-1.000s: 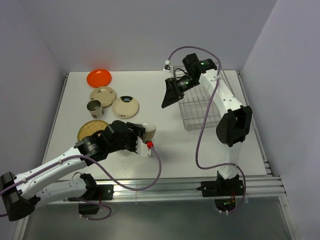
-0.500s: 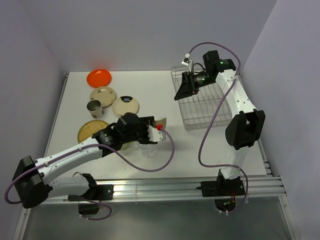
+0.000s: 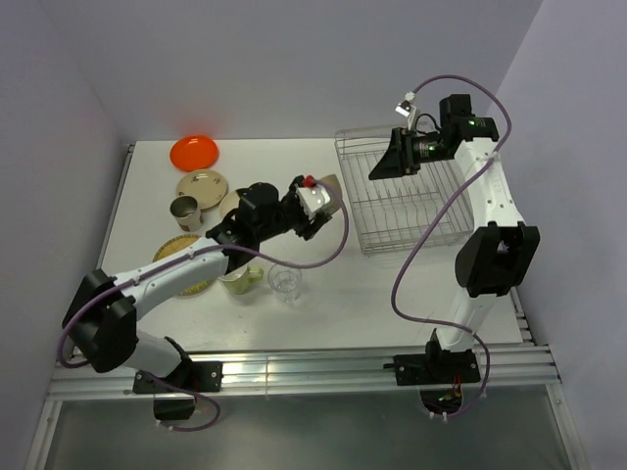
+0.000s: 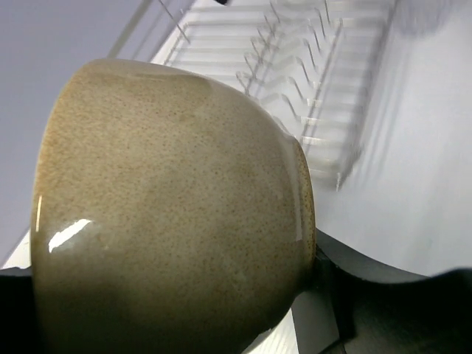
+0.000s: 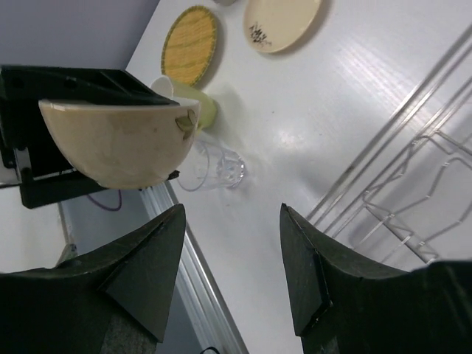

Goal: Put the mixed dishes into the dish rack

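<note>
My left gripper [image 3: 318,199] is shut on the cream bowl [image 3: 330,189] and holds it tilted in the air, just left of the silver wire dish rack [image 3: 402,201]. The bowl fills the left wrist view [image 4: 169,214], with the rack [image 4: 295,81] beyond it. My right gripper [image 3: 389,162] is open and empty above the rack's far part. Its wrist view shows the bowl [image 5: 118,140], the pale yellow-green mug [image 5: 193,109], the clear glass [image 5: 215,169], the woven plate [image 5: 190,44] and the cream plate with dark mark [image 5: 280,18]. The orange plate [image 3: 193,152] and tan plate [image 3: 202,184] lie far left.
A dark grey cup [image 3: 183,209] stands beside the tan plate. The mug [image 3: 238,282] and the glass [image 3: 285,282] stand near the table's front, under my left arm. Walls close the table at the back and both sides.
My left arm has lifted the bowl and carried it back and right, up to the rack's left side. My right gripper has swung right, over the rack's far part.
</note>
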### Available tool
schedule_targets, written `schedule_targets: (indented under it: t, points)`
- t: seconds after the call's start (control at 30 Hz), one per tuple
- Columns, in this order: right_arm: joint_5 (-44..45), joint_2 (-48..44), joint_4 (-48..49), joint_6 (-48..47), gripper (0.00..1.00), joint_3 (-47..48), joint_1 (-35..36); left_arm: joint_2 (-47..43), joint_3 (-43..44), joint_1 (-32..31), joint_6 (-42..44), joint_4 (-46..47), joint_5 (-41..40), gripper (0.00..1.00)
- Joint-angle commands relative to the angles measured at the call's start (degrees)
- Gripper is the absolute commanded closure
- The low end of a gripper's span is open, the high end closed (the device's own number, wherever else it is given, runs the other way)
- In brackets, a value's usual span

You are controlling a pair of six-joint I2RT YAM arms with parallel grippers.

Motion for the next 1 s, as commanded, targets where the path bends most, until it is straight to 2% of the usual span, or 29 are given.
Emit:
schedule_targets:
  t: [0.0, 0.23, 0.53, 0.67, 0.97]
  points:
    - [-1.29, -4.60, 3.71, 1.53, 0.38, 0.87, -3.10, 2.45, 7.16, 1.98, -13.31, 17.38, 3.67, 0.43]
    - [-2.78, -6.00, 4.67, 1.70, 0.38, -0.27, -6.53, 13.51, 13.84, 4.27, -32.73, 31.26, 3.94, 0.43]
    - [-2.69, -8.37, 6.25, 1.09, 0.38, -5.10, -9.43, 26.26, 22.02, 6.74, -58.74, 43.68, 0.78, 0.43]
    - [-1.91, -9.34, 7.66, 1.70, 0.38, -6.07, -11.54, 31.01, 25.97, 7.26, -69.80, 45.53, -0.19, 0.44]
    - [-0.50, -11.45, 8.80, 0.04, 0.38, -9.94, -13.48, 41.91, 37.57, 7.35, -86.52, 44.39, 0.95, 0.46]
